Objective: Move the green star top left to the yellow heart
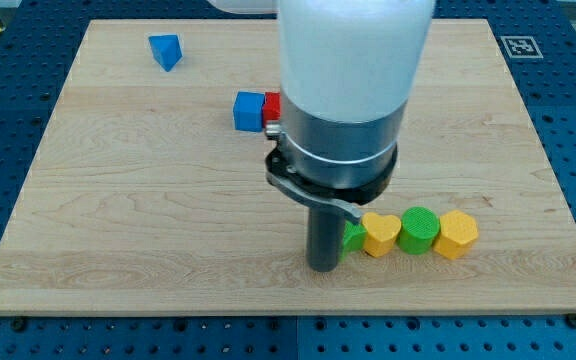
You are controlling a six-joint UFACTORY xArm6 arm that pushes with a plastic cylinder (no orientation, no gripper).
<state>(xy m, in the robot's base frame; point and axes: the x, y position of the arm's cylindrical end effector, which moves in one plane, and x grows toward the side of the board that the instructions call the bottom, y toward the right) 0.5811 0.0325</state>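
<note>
four blocks in a row at the view's lower right: green star [353, 237], yellow heart [381, 234], green cylinder [419, 230], yellow hexagon [457, 235]. star touches heart's left side. my tip [323, 266] sits against star's left, holding nothing; no claw fitted. judged mid-push; next, nudge star up, around the heart's upper left.

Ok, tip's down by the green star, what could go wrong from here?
My tip sits at the green star on its left, so pushing rightward could shove it into the touching yellow heart and disturb the green cylinder and yellow hexagon in line. The arm hides most of the star, making contact hard to judge.
</note>
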